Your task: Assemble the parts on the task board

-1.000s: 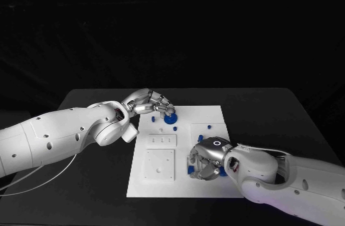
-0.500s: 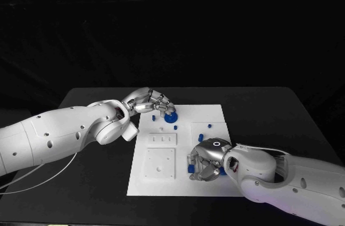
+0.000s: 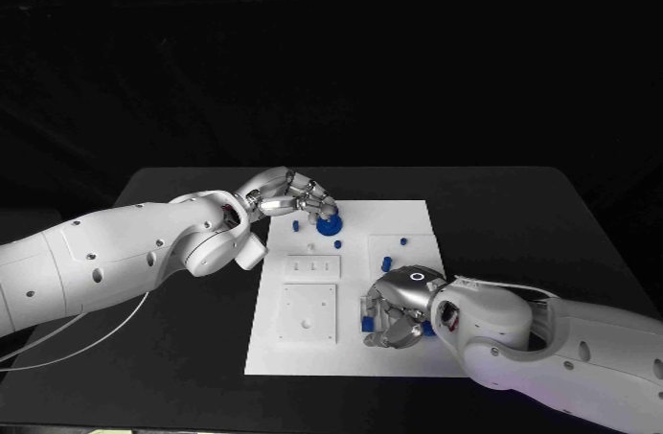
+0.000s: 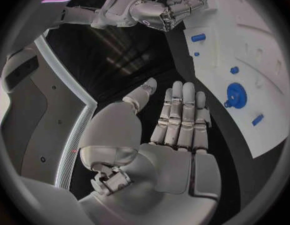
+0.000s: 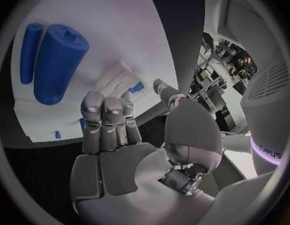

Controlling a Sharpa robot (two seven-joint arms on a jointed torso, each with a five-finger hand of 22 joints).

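We see the black counter (image 3: 180,357) carrying the white task board (image 3: 311,357), which lies flat in the middle. Our left robot hand (image 3: 286,200) hangs over the board's far left corner; its fingers (image 4: 176,117) lie straight and side by side, the thumb set apart, and nothing sits in the palm (the wrist view shows it plainly bare). Just beside its fingertips a round blue disc part (image 3: 328,228) rests on the board. Our right robot hand (image 3: 397,309) is down over the board's near right area, fingers curled downward among blue parts there; whether it grips one we cannot tell. In its wrist view a thick blue cylinder (image 5: 59,62) and a slimmer blue peg (image 5: 29,52) lie side by side on the board, beyond the fingers.
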